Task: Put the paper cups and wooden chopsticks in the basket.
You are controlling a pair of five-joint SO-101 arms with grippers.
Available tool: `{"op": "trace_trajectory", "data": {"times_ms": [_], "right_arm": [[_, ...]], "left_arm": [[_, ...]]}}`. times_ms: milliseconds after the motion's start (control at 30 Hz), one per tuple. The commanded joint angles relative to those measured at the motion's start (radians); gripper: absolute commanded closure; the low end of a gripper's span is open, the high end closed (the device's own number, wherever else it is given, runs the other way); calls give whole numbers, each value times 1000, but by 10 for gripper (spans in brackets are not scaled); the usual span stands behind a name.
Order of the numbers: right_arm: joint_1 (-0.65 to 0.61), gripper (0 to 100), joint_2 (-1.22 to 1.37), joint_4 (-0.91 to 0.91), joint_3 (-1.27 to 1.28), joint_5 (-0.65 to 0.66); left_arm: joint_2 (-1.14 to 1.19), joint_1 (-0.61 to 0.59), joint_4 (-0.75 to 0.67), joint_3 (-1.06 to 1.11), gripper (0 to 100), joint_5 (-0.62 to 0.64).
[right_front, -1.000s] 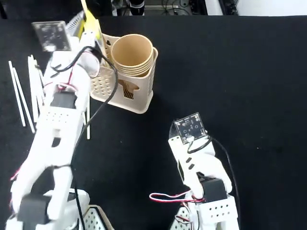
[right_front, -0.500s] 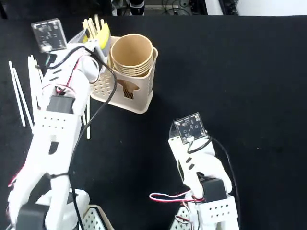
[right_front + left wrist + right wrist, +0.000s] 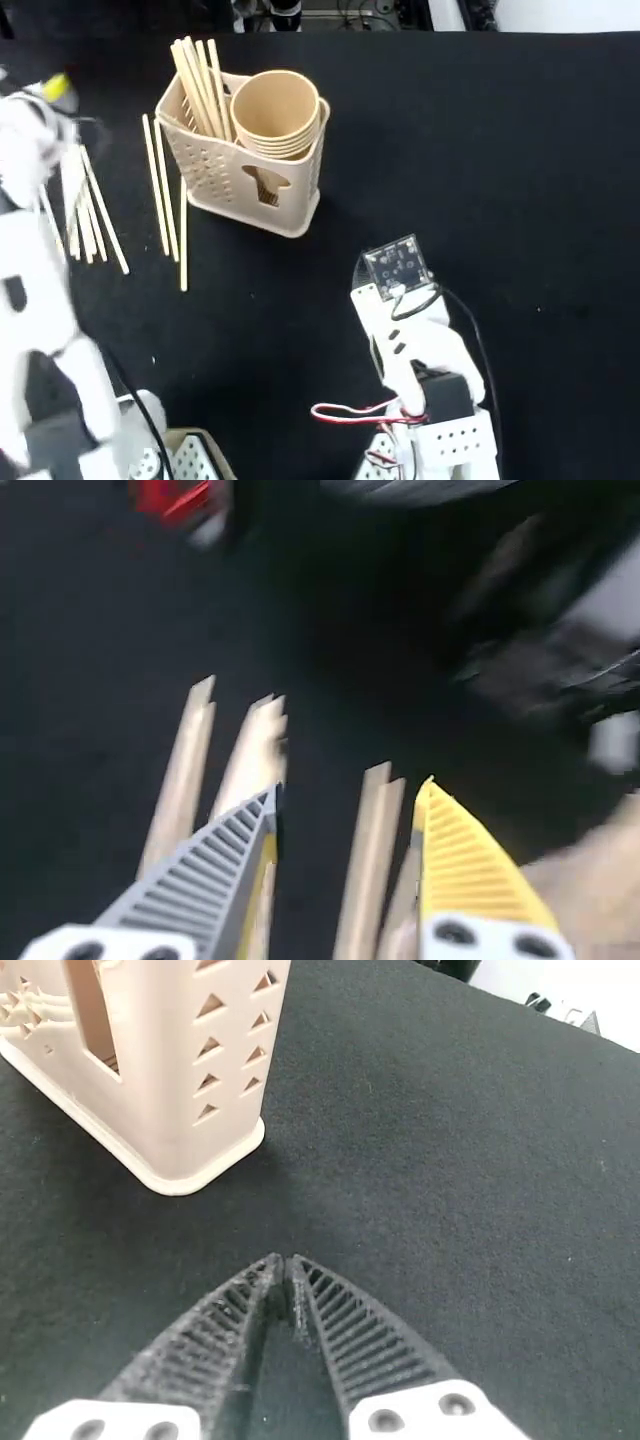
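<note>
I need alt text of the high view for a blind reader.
A beige basket on a black table holds paper cups and wooden chopsticks. Loose chopsticks lie to its left, under the left arm; the right arm rests in front.

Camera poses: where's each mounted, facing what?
High view: fixed above the table, looking down on basket, paper cups, loose chopsticks; left arm, right arm show.
Left wrist view: on left arm, looking past open left tool down at loose chopsticks.
Right wrist view: on right arm, looking past shut right tool at the basket.
Shared: basket, high and right wrist; loose chopsticks, high and left wrist.
</note>
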Motion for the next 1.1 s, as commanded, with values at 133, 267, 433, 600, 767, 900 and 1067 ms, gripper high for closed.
{"op": "trace_trajectory", "data": {"times_ms": [133,267,433,600,767,900,1067], "right_arm": [[14,984,-50,3,-2,6],[12,984,-48,3,-2,6],[11,984,-48,3,-2,6],[11,984,-47,3,-2,6],[11,984,-45,3,-2,6],[11,984,-45,3,-2,6],[11,984,-45,3,-2,6]], "left_arm": [[512,-154,77,-341,777,-157],[852,-182,86,-615,779,-193],[1261,-179,152,-1006,780,-204],[1596,-179,249,-1429,780,-198],[1789,-180,347,-1670,859,-245],[1775,-179,364,-1659,972,-295],[1674,-168,548,-1662,971,-302]]}}
